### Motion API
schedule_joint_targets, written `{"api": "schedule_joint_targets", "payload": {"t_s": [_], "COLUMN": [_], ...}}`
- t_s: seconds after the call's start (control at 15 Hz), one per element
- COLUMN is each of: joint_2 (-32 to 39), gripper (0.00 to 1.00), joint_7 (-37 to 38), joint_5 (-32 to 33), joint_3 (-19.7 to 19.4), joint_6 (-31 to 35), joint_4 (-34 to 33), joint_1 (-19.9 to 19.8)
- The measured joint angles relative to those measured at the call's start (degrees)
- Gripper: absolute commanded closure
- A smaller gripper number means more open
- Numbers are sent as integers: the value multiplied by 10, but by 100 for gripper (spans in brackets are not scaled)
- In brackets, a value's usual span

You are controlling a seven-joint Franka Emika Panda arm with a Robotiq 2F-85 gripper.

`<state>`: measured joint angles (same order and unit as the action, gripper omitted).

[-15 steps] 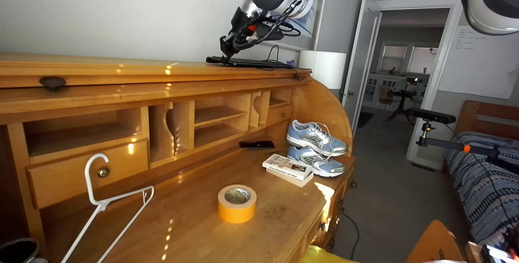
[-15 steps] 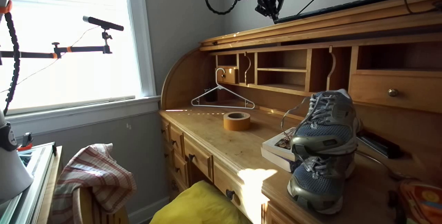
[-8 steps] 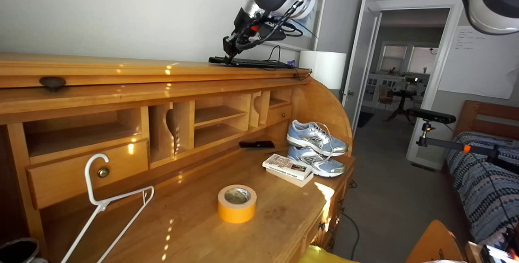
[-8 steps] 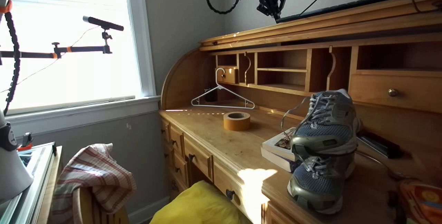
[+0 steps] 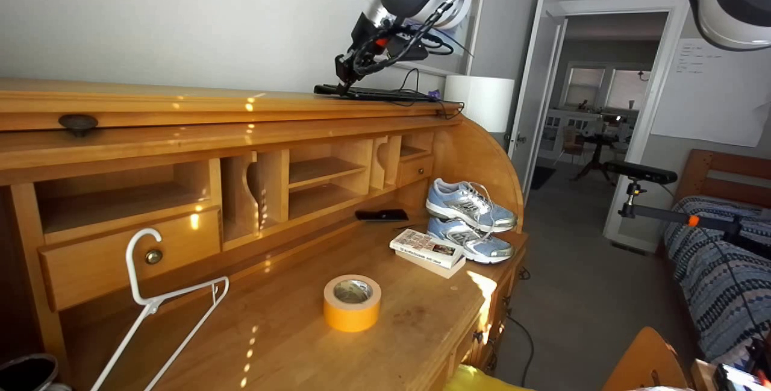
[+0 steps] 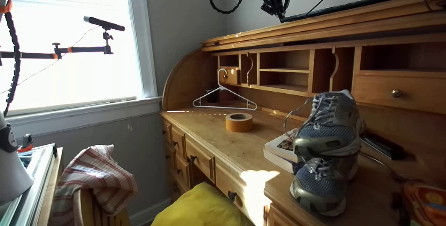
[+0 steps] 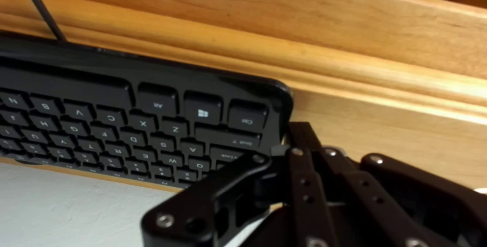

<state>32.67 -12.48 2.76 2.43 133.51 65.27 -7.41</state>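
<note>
Fully closed and empty, the gripper (image 7: 302, 133) abuts a keyboard (image 7: 140, 113) end-on — low, even pressure should keep it straight.

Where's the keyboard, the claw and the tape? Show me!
Keyboard (image 7: 143, 122): wrist view, on its letter keys.
Claw (image 7: 304, 134): wrist view, at its closed tips.
Tape (image 5: 352, 317): in an exterior view, on its orange side.

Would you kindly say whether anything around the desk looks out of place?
Yes, two things: one sneaker is stacked on its mate on the writing surface, an unusual spot for shoes, and the keyboard lies up on the top ledge, beside the closed gripper, awkwardly high for typing.
</note>
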Motion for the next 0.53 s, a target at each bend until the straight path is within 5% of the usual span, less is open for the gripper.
{"api": "schedule_joint_targets", "payload": {"t_s": [0.53], "joint_2": [-2], "gripper": [100], "joint_7": [4], "joint_5": [0], "joint_3": [-8], "joint_6": [0], "joint_4": [3], "joint_1": [-1]}}
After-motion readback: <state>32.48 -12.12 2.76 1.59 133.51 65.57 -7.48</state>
